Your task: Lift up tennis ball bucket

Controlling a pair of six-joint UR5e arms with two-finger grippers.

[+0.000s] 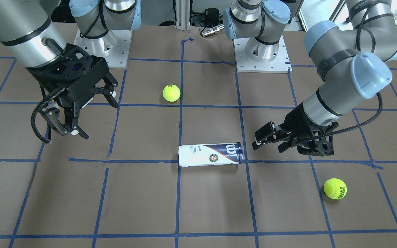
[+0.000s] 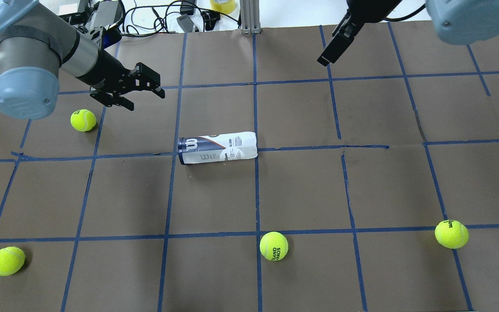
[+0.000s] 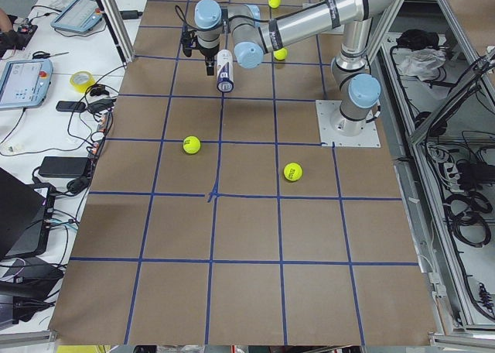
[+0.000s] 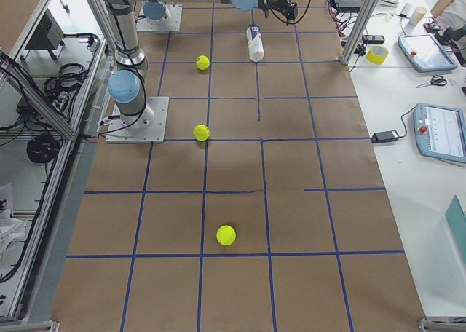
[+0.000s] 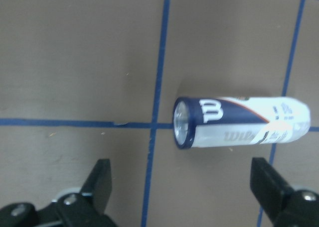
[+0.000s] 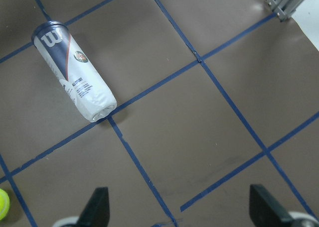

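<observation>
None of the lift is done: the tennis ball bucket (image 2: 218, 148) lies on its side mid-table, untouched. My left gripper (image 2: 147, 100) hovers at its ten o'clock, jaws spread wide, empty. My right gripper (image 1: 97, 117) hangs well apart at two o'clock, equally agape, holding nothing.

Item: tennis ball bucket (image 2: 217, 148). 1 slim cylinder can, lying flat on its side. The label is white over most of its length, with a navy band carrying a white "W" at 1 end and a round emblem where the 2 colours meet. The long axis runs along the blue tape line (image 2: 301, 147) and rests on top of it. Contents cannot be told.
</observation>
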